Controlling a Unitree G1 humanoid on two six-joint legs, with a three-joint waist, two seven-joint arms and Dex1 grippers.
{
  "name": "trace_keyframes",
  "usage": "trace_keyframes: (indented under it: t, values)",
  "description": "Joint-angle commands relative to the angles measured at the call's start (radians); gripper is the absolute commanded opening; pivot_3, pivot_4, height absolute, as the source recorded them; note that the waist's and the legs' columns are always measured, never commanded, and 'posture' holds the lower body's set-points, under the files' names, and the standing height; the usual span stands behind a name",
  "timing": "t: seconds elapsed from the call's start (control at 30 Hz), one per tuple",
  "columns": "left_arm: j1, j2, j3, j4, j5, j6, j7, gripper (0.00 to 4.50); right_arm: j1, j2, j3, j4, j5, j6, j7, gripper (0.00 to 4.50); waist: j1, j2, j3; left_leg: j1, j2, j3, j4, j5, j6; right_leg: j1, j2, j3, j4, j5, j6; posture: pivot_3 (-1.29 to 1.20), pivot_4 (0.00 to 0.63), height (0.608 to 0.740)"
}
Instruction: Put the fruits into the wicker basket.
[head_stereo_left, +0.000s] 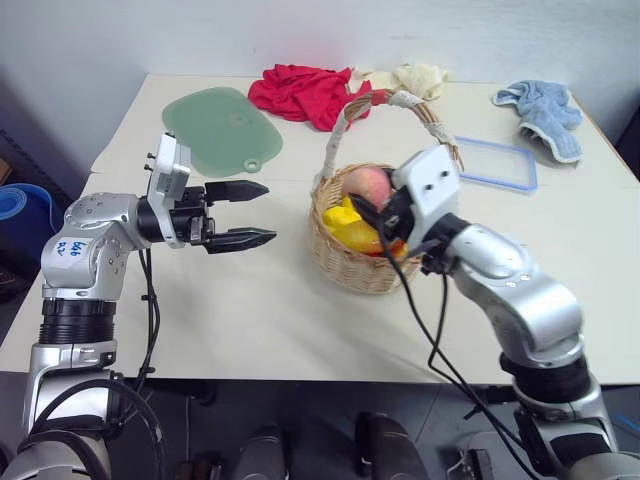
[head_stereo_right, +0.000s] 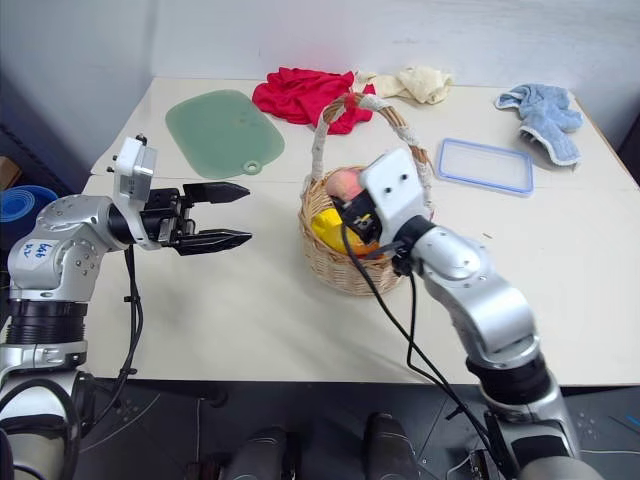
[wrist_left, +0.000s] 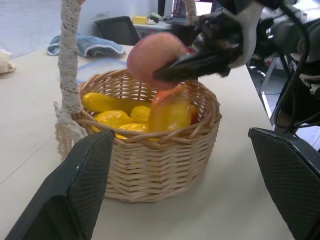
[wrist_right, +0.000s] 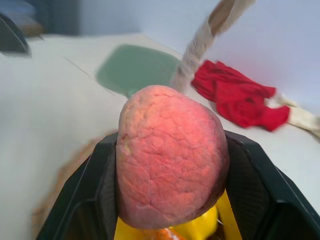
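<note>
A cream bench (head_stereo_left: 250, 320) was set against a pale wall. The peach (wrist_right: 170, 185) was clamped by the right gripper (wrist_left: 172, 75) over the wicker basket (wrist_left: 150, 165); the left gripper (head_stereo_left: 240, 214) was spread wide, empty. An office chair (wrist_left: 117, 30) was shown by the left wrist view.

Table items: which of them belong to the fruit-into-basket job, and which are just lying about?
Job:
peach, held in the right gripper over the basket
mango, already in the basket
wicker basket
yellow fruits in the basket

Lying about:
green mat
red cloth
cream cloth
blue cloth
blue-rimmed tray
</note>
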Motion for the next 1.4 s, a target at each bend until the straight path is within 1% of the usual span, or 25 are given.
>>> trace_keyframes:
  t: [0.03, 0.1, 0.17, 0.23, 0.3, 0.33, 0.4, 0.43, 0.5, 0.57, 0.6, 0.67, 0.73, 0.77, 0.87, 0.93, 0.97, 1.03, 1.07, 1.1, 1.13, 1.17, 1.2, 1.3, 1.4]
  values:
    - [-0.022, 0.01, 0.026, 0.01, 0.01, -0.057, 0.004, 4.5, -0.041, 0.019, 0.012, 0.003, -0.08, -0.009, -0.031, 3.79, -0.001, 0.0, 0.0, 0.0, 0.0, 0.0, 0.0, 0.0, 0.0, -0.001, 0.0, 0.0, 0.001, 0.0, 0.0, 0.0, 0.15, 0.74]
    - [-0.029, 0.012, 0.027, 0.015, 0.005, -0.057, 0.008, 4.5, -0.031, 0.022, 0.015, 0.008, -0.096, -0.015, -0.015, 4.47, 0.0, 0.0, 0.0, 0.0, 0.0, 0.0, 0.0, 0.0, 0.0, -0.001, 0.0, 0.0, 0.001, 0.0, 0.0, 0.0, 0.15, 0.74]
    - [-0.025, 0.013, 0.025, 0.01, 0.002, -0.057, 0.007, 4.5, -0.013, 0.047, -0.018, -0.007, -0.042, -0.03, 0.034, 4.49, 0.001, 0.0, 0.0, -0.001, 0.0, 0.0, 0.0, 0.0, 0.0, -0.001, 0.0, 0.0, 0.0, 0.0, 0.0, 0.0, 0.15, 0.74]
    - [-0.018, 0.013, 0.024, 0.005, 0.0, -0.056, 0.008, 4.5, 0.028, 0.083, -0.088, -0.061, 0.116, -0.045, 0.148, 4.49, 0.001, 0.0, 0.0, -0.001, 0.0, 0.0, 0.0, 0.0, 0.0, -0.001, 0.0, 0.0, 0.0, 0.0, 0.0, 0.0, 0.15, 0.74]
    - [-0.012, 0.012, 0.024, 0.001, -0.001, -0.055, 0.008, 4.5, 0.087, 0.046, -0.129, -0.13, 0.246, -0.064, 0.306, 4.49, 0.003, 0.0, 0.0, -0.001, 0.0, 0.0, -0.001, 0.0, 0.0, -0.001, 0.0, 0.0, 0.0, 0.0, 0.0, 0.0, 0.15, 0.74]
    - [-0.009, 0.012, 0.023, -0.001, -0.002, -0.055, 0.007, 4.5, 0.133, -0.001, -0.159, -0.174, 0.324, -0.04, 0.387, 4.49, 0.005, 0.0, 0.0, -0.001, 0.0, 0.0, -0.001, 0.0, 0.0, -0.001, 0.0, 0.0, 0.0, 0.0, 0.0, 0.0, 0.15, 0.74]
    - [-0.006, 0.011, 0.022, -0.003, -0.002, -0.055, 0.007, 4.5, 0.223, -0.074, -0.242, -0.239, 0.477, -0.005, 0.491, 4.49, 0.006, 0.0, 0.0, -0.001, 0.0, -0.001, -0.001, -0.001, 0.002, 0.0, 0.0, 0.0, -0.001, 0.0, 0.0, 0.0, 0.15, 0.74]
    - [-0.007, 0.01, 0.022, -0.002, -0.001, -0.057, 0.006, 4.5, 0.264, -0.104, -0.298, -0.262, 0.541, 0.004, 0.511, 4.49, 0.007, -0.001, 0.0, -0.001, 0.0, -0.001, 0.0, -0.002, 0.002, 0.0, 0.0, 0.0, -0.001, 0.0, 0.0, 0.0, 0.15, 0.74]
    - [-0.013, 0.006, 0.023, 0.005, 0.009, -0.082, 0.009, 4.5, 0.318, -0.155, -0.391, -0.279, 0.614, 0.005, 0.522, 4.49, 0.008, -0.003, 0.0, -0.001, 0.0, 0.0, 0.0, -0.002, 0.002, 0.001, 0.0, 0.0, -0.003, 0.0, 0.001, 0.0, 0.15, 0.74]
    - [-0.02, 0.006, 0.02, 0.004, 0.015, -0.102, 0.003, 4.5, 0.396, -0.228, -0.523, -0.274, 0.617, -0.017, 0.54, 4.49, 0.008, -0.003, 0.0, -0.001, 0.0, 0.001, 0.001, -0.002, 0.002, 0.001, 0.0, 0.0, -0.004, 0.0, 0.0, 0.0, 0.15, 0.74]
    - [-0.021, 0.008, 0.019, 0.003, 0.013, -0.104, -0.001, 4.5, 0.422, -0.252, -0.567, -0.271, 0.622, -0.028, 0.545, 4.49, 0.009, -0.003, 0.0, -0.001, 0.0, 0.001, 0.0, -0.001, 0.003, 0.002, 0.0, 0.0, -0.005, 0.0, 0.0, 0.0, 0.15, 0.74]
    - [-0.02, 0.012, 0.018, 0.0, 0.007, -0.097, -0.009, 4.5, 0.465, -0.294, -0.67, -0.253, 0.646, -0.02, 0.528, 4.49, 0.007, -0.003, 0.0, 0.0, 0.0, 0.002, 0.0, -0.001, 0.002, 0.003, 0.0, 0.0, -0.007, 0.0, 0.0, 0.0, 0.15, 0.74]
    - [-0.017, 0.008, 0.006, 0.004, 0.011, -0.101, -0.021, 4.5, 0.486, -0.344, -0.752, -0.204, 0.631, 0.012, 0.486, 4.49, 0.007, -0.003, 0.0, 0.0, 0.0, 0.002, 0.0, -0.001, 0.002, 0.003, 0.0, 0.0, -0.007, 0.0, 0.0, 0.0, 0.15, 0.74]
    - [-0.018, 0.003, -0.001, 0.006, 0.016, -0.11, -0.025, 4.5, 0.48, -0.359, -0.758, -0.186, 0.63, 0.03, 0.456, 4.49, 0.007, -0.003, 0.0, 0.0, 0.0, 0.003, 0.0, -0.001, 0.002, 0.003, 0.0, 0.0, -0.007, 0.0, 0.0, 0.0, 0.15, 0.74]
    - [-0.043, -0.024, -0.016, 0.004, 0.021, -0.132, -0.023, 4.5, 0.379, -0.332, -0.672, -0.137, 0.618, 0.032, 0.36, 4.49, 0.004, -0.003, 0.0, 0.001, 0.001, 0.004, 0.0, -0.001, 0.002, 0.003, 0.0, 0.001, -0.007, 0.0, 0.0, 0.0, 0.15, 0.74]
    - [-0.061, -0.04, -0.024, 0.0, 0.017, -0.125, -0.02, 4.5, 0.334, -0.329, -0.568, -0.102, 0.556, 0.021, 0.357, 4.49, 0.005, -0.003, 0.0, 0.001, 0.001, 0.005, 0.0, -0.001, 0.002, 0.003, 0.0, 0.001, -0.007, 0.0, 0.0, 0.0, 0.15, 0.74]
    - [-0.066, -0.044, -0.027, 0.001, 0.017, -0.123, -0.02, 4.5, 0.322, -0.33, -0.532, -0.088, 0.532, 0.016, 0.36, 4.49, 0.005, -0.003, 0.0, 0.001, 0.001, 0.005, 0.0, -0.001, 0.002, 0.003, 0.0, 0.001, -0.007, 0.0, 0.0, 0.0, 0.15, 0.74]
    - [-0.077, -0.052, -0.034, 0.014, 0.021, -0.124, -0.02, 4.5, 0.282, -0.295, -0.48, -0.012, 0.49, -0.022, 0.361, 4.49, 0.005, -0.003, 0.0, 0.001, 0.001, 0.005, 0.0, -0.001, 0.002, 0.003, 0.0, 0.001, -0.008, 0.0, 0.0, 0.0, 0.15, 0.74]
    - [-0.082, -0.055, -0.037, 0.023, 0.024, -0.126, -0.02, 4.5, 0.265, -0.291, -0.458, 0.025, 0.466, -0.054, 0.386, 4.12, 0.005, -0.003, 0.0, 0.001, 0.001, 0.005, 0.0, -0.001, 0.002, 0.003, 0.0, 0.001, -0.008, 0.0, 0.0, 0.0, 0.15, 0.74]
    - [-0.087, -0.058, -0.039, 0.031, 0.026, -0.129, -0.021, 4.5, 0.249, -0.289, -0.439, 0.054, 0.441, -0.082, 0.406, 3.94, 0.006, -0.003, 0.0, 0.001, 0.001, 0.006, 0.0, -0.001, 0.003, 0.003, 0.0, 0.001, -0.008, 0.0, 0.0, 0.0, 0.15, 0.74]
    - [-0.091, -0.059, -0.041, 0.037, 0.027, -0.129, -0.024, 4.5, 0.231, -0.278, -0.434, 0.077, 0.428, -0.108, 0.415, 3.61, 0.007, -0.003, 0.0, 0.001, 0.001, 0.007, 0.0, -0.001, 0.003, 0.002, 0.0, 0.001, -0.008, 0.0, 0.0, 0.0, 0.15, 0.74]
    - [-0.093, -0.06, -0.042, 0.04, 0.027, -0.129, -0.025, 4.5, 0.22, -0.269, -0.435, 0.09, 0.427, -0.122, 0.421, 3.4, 0.008, -0.003, 0.0, 0.0, 0.001, 0.006, 0.0, -0.001, 0.003, 0.002, 0.0, 0.001, -0.009, 0.0, 0.0, 0.0, 0.15, 0.74]
    - [-0.095, -0.061, -0.043, 0.042, 0.027, -0.129, -0.025, 4.5, 0.215, -0.261, -0.443, 0.098, 0.436, -0.124, 0.423, 3.03, 0.008, -0.003, 0.0, 0.0, 0.001, 0.007, 0.0, -0.001, 0.003, 0.002, 0.0, 0.001, -0.009, 0.0, 0.0, 0.0, 0.15, 0.74]
    - [-0.096, -0.066, -0.042, 0.045, 0.025, -0.129, -0.025, 4.5, 0.261, -0.278, -0.455, 0.076, 0.462, -0.127, 0.485, 2.1, 0.01, -0.003, 0.0, 0.0, 0.001, 0.006, 0.0, -0.001, 0.003, 0.002, 0.0, 0.001, -0.008, 0.0, 0.0, 0.0, 0.15, 0.74]
    - [-0.1, -0.074, -0.041, 0.049, 0.024, -0.127, -0.023, 4.5, 0.324, -0.302, -0.495, 0.046, 0.467, -0.124, 0.501, 1.1, 0.013, -0.003, 0.0, 0.0, 0.001, 0.006, 0.0, -0.001, 0.003, 0.002, 0.0, 0.0, -0.009, 0.0, 0.0, 0.0, 0.15, 0.74]
